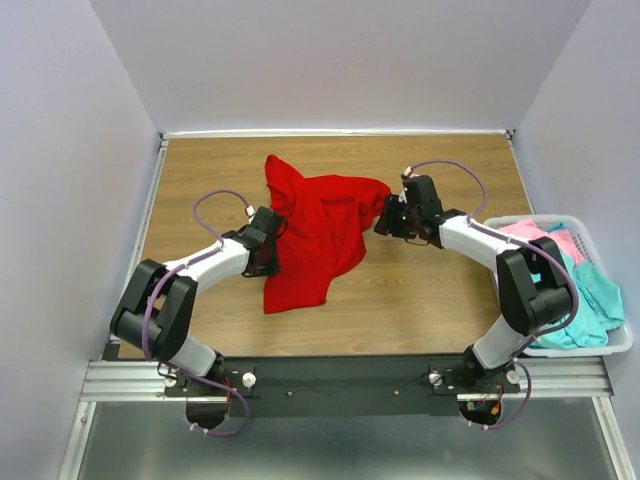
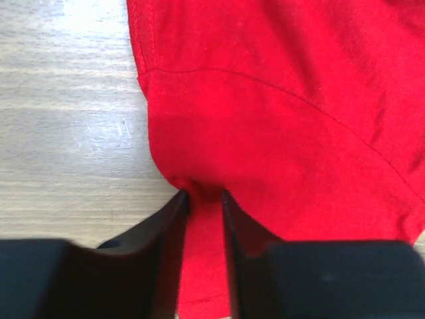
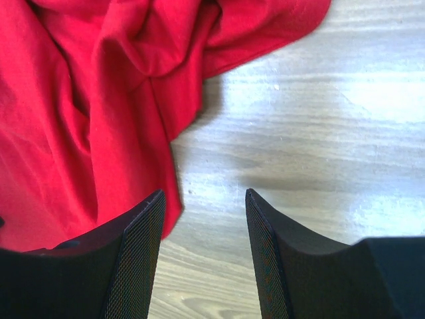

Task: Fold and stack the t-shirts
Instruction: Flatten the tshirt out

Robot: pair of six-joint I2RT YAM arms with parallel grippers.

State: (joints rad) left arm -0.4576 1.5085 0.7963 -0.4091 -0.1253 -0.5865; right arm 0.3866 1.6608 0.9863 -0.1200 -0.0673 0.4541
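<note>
Your left gripper [image 2: 204, 196] is clamped on the red t-shirt [image 2: 265, 113] at its edge, and the cloth puckers just ahead of the tips, likely for lifting. Your right gripper [image 3: 204, 194] stands apart over the table [image 3: 319, 133], with the shirt beside one finger.

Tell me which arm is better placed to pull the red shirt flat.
Likely left. The left gripper pinches a fold of the red t-shirt at its edge; the right gripper stands open over bare table beside the cloth, holding nothing.
</note>
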